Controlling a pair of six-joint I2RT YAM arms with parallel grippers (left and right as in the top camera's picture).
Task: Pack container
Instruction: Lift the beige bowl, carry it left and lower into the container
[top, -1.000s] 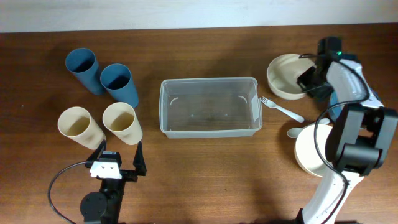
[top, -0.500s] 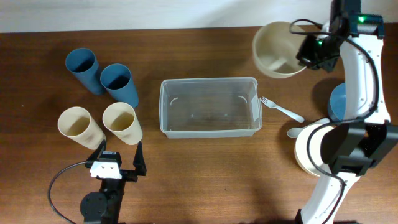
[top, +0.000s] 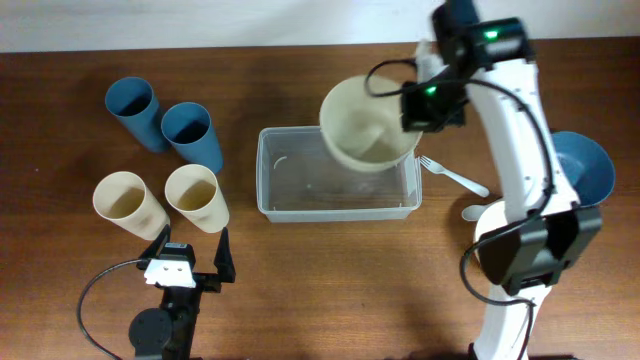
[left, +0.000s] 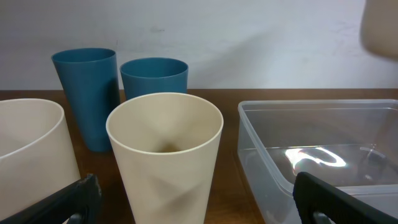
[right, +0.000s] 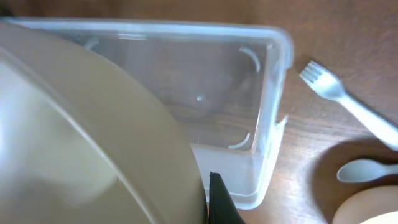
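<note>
The clear plastic container (top: 300, 180) sits mid-table, with nothing in it; it also shows in the left wrist view (left: 323, 155) and the right wrist view (right: 205, 68). My right gripper (top: 425, 105) is shut on the rim of a cream bowl (top: 365, 125) and holds it above the container's right half. The bowl fills the left of the right wrist view (right: 81, 143). My left gripper (top: 190, 262) is open and empty at the front left, just before two cream cups (top: 195, 197).
Two blue cups (top: 160, 120) stand at the back left. A white fork (top: 455, 177) and a spoon (top: 472, 212) lie right of the container. A blue bowl (top: 585, 170) stands at the far right, a cream bowl (top: 490, 245) before it.
My right arm has lifted the cream bowl from the back right and carried it left, over the container. The blue bowl is now uncovered. The left arm has not moved.
</note>
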